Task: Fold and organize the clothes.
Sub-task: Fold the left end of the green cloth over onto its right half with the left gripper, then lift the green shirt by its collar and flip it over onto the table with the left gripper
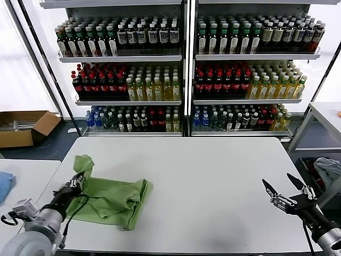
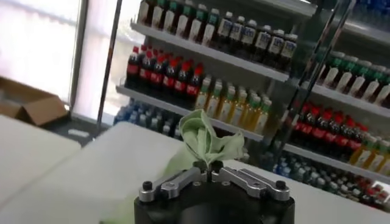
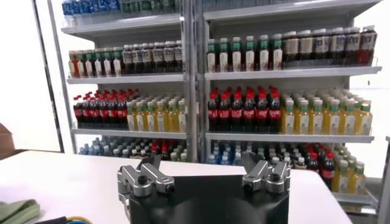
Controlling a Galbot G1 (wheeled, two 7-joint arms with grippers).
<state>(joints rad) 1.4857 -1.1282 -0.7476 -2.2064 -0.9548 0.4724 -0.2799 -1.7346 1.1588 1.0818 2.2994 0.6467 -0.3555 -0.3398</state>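
A light green polo shirt (image 1: 114, 196) lies partly folded on the white table (image 1: 213, 176) at the front left, plain side up. My left gripper (image 1: 76, 184) is shut on the shirt's left edge and lifts a bunched fold of green fabric (image 1: 83, 163). In the left wrist view my left gripper (image 2: 208, 165) pinches that raised fabric (image 2: 206, 139) between closed fingertips. My right gripper (image 1: 284, 190) is open and empty above the table's front right corner. In the right wrist view my right gripper (image 3: 203, 163) has its jaws wide apart, and a bit of green shirt (image 3: 17, 210) shows far off.
A second white table (image 1: 24, 176) with a small blue cloth (image 1: 4, 184) stands at the left. Shelves of bottled drinks (image 1: 181, 69) fill the back. A cardboard box (image 1: 24, 127) sits on the floor at left. A pale fabric bundle (image 1: 329, 169) lies in a bin at right.
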